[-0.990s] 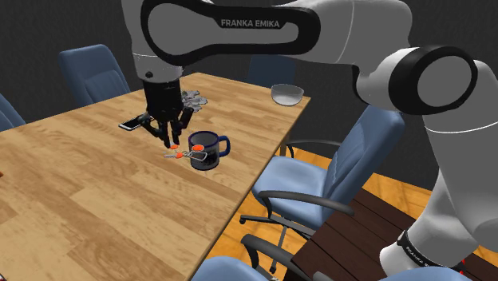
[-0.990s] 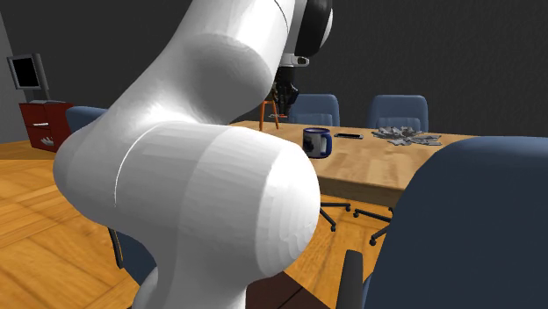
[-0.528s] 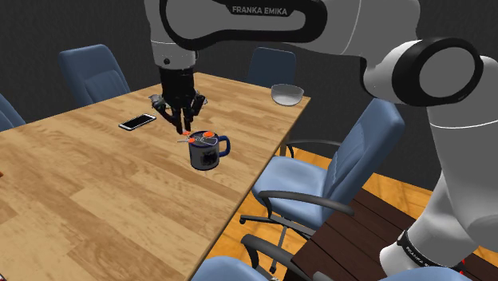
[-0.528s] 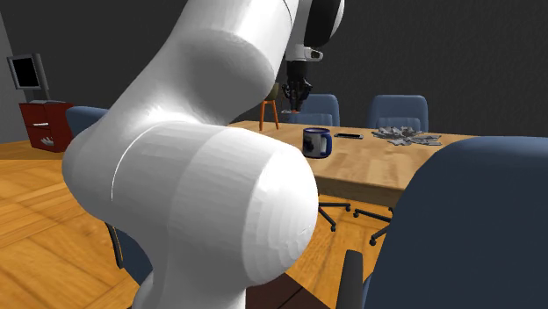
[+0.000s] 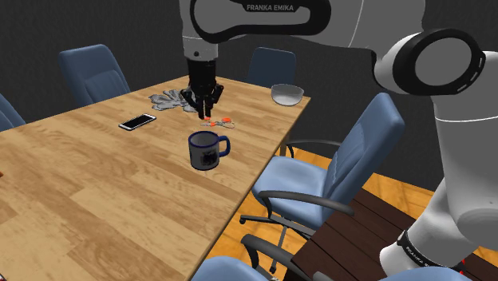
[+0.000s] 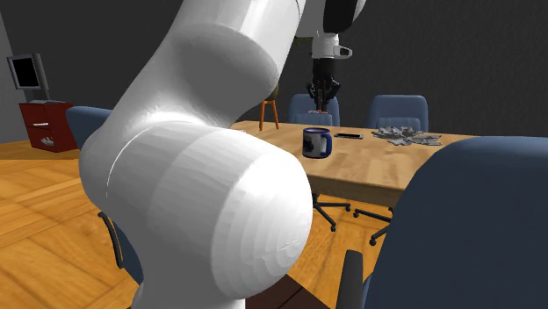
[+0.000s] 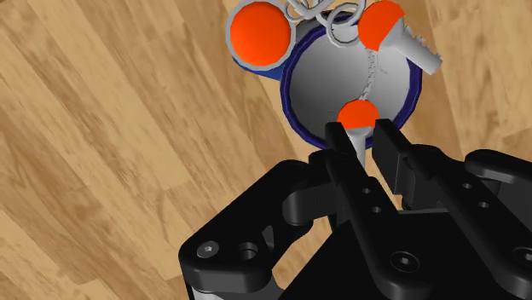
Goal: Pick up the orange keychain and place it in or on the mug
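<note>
The gripper (image 7: 358,135) is pinched narrow on one orange-headed key of the orange keychain (image 7: 261,30), whose ring and two other orange pieces dangle over the open mouth of the dark blue mug (image 7: 328,85) on the wooden table (image 5: 96,184). Beyond the mug lie a phone (image 5: 137,122), a crumpled grey heap (image 5: 169,100) and a bowl (image 5: 286,94) (blue chairs ring the table). Half a second ago the gripper hung further to the shoulder view's left; now it is above the mug. The wrist points straight down, forearm level overhead
</note>
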Motion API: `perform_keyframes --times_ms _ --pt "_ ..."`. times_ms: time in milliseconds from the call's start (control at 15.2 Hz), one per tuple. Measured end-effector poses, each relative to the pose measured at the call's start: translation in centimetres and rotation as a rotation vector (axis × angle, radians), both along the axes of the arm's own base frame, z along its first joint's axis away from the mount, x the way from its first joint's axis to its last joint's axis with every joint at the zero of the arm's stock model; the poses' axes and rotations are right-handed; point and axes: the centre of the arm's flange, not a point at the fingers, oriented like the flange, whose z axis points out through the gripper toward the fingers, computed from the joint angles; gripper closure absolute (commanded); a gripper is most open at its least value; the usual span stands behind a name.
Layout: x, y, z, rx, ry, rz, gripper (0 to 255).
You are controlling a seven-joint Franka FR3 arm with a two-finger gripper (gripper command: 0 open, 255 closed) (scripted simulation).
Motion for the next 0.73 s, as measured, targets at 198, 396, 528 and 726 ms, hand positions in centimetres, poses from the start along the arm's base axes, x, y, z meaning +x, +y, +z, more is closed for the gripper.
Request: perform_keyframes --times_ms 198,396,528,726 --pt "0.2 -0.4 -1.4 0.000 0.001 0.001 255" --pt "0.2 -0.6 -2.9 0.000 0.001 0.001 255" --pt "0.1 -0.5 -4.0 0.000 0.001 0.001 255" --pt "0.1 -0.6 -5.6 0.000 0.001 0.001 255"
